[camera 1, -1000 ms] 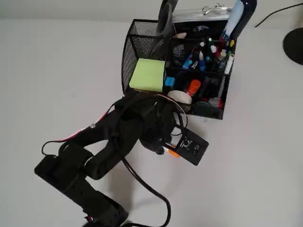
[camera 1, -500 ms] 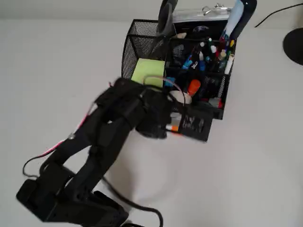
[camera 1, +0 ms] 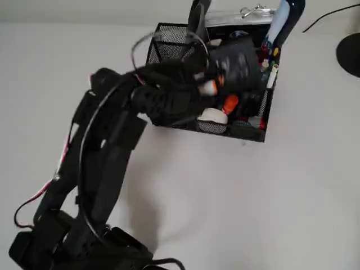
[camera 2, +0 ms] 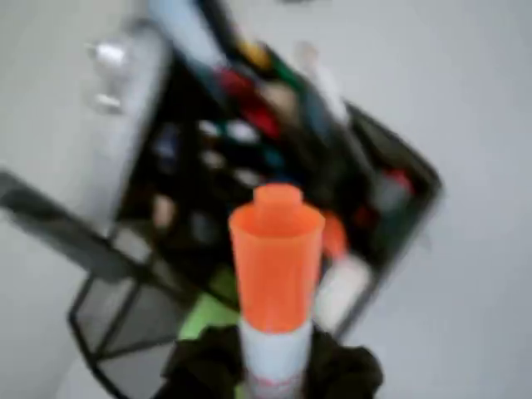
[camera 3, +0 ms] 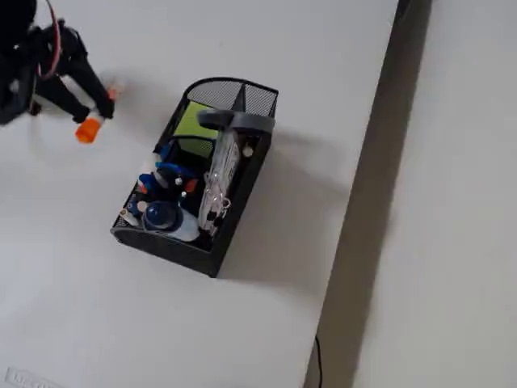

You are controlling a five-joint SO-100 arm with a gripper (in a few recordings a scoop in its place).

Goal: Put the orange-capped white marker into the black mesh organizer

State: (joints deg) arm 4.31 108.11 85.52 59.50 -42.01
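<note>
While the black arm (camera 1: 107, 169) reached across the white table (camera 1: 292, 185) in the overhead view, its fingers (camera 2: 274, 370) were clamped on the orange-capped white marker (camera 2: 276, 283), gripping the white barrel low down so that the orange cap stood clear of them. In the wrist view the marker's long axis ran straight out from the fingers, cap leading, and pointed toward the black mesh organizer (camera 2: 108, 324) below it; a trace of red print showed on the barrel just at the fingers. The view was blurred, so which compartment lay under the cap could not be told.

In the overhead view the marker (camera 1: 209, 87) appeared as a small patch of orange and white beside the wrist camera housing (camera 1: 239, 62), held above the organizer (camera 1: 169, 50), which stood near the far edge of the table. A roll of white tape (camera 1: 212, 115) and a stubby orange item (camera 1: 229, 104) sat in its front compartments, and blue-capped pens (camera 3: 166, 171) crowded the middle ones in the fixed view. A grey handle (camera 3: 238, 121) lay across its top there, and a green pad of sticky notes (camera 3: 191, 121) filled the compartment by the curved side. In that same view the orange cap (camera 3: 86, 130) hung in the air off the organizer's (camera 3: 242, 186) long left side, pointing downward and apart from the mesh.
</note>
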